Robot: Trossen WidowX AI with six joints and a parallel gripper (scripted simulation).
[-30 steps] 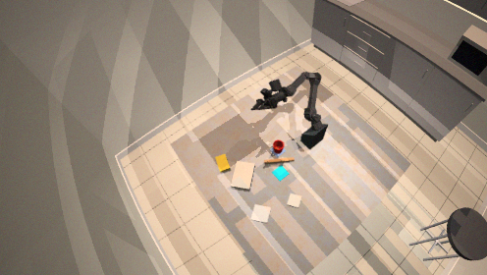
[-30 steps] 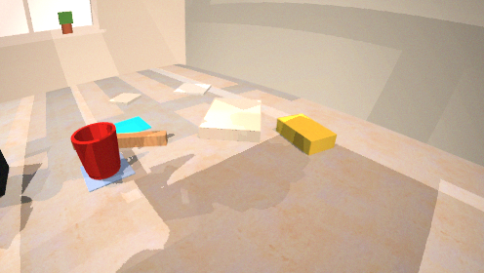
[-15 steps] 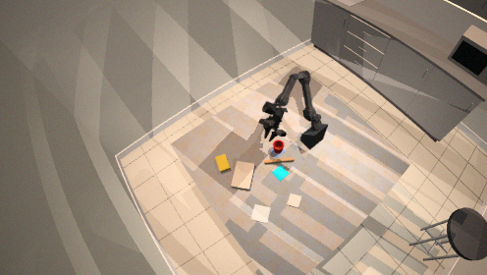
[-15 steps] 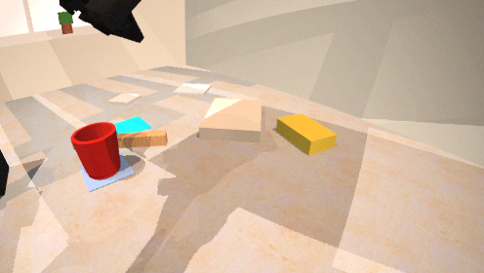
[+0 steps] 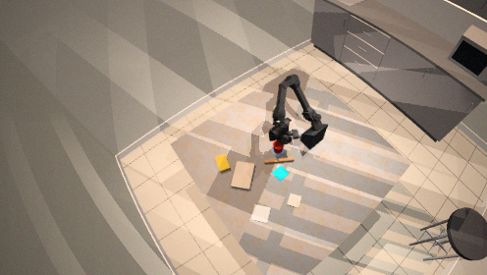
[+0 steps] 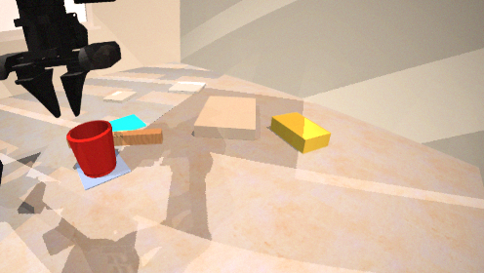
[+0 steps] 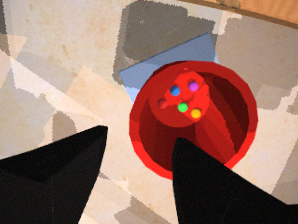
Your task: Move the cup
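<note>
A red cup [image 5: 278, 146] [image 6: 95, 153] [image 7: 240, 95] stands upright on a pale blue pad [image 6: 119, 169] [image 7: 194, 51]. Several small coloured marbles [image 7: 183, 107] lie on the cup's bottom. A cyan pad [image 5: 280, 173] [image 6: 128, 123] lies bare beyond a wooden bar [image 5: 279, 160] [image 6: 146, 136]. My gripper [image 6: 67, 116] [image 7: 140, 141] is partly open and empty, pointing down above the cup. In the wrist view the right finger overlaps the near part of the cup and the left finger is off to its side. The fingertips cannot be made out in the top view.
The wooden bar lies between the cup and the cyan pad. A beige block [image 5: 243, 175] [image 6: 226, 114] and a yellow block [image 5: 222, 162] [image 6: 300, 131] lie to one side. Two flat pale tiles lie farther off, one cream [image 5: 294, 200] [image 6: 120, 96] and one whitish [image 5: 260, 213] [image 6: 187, 87].
</note>
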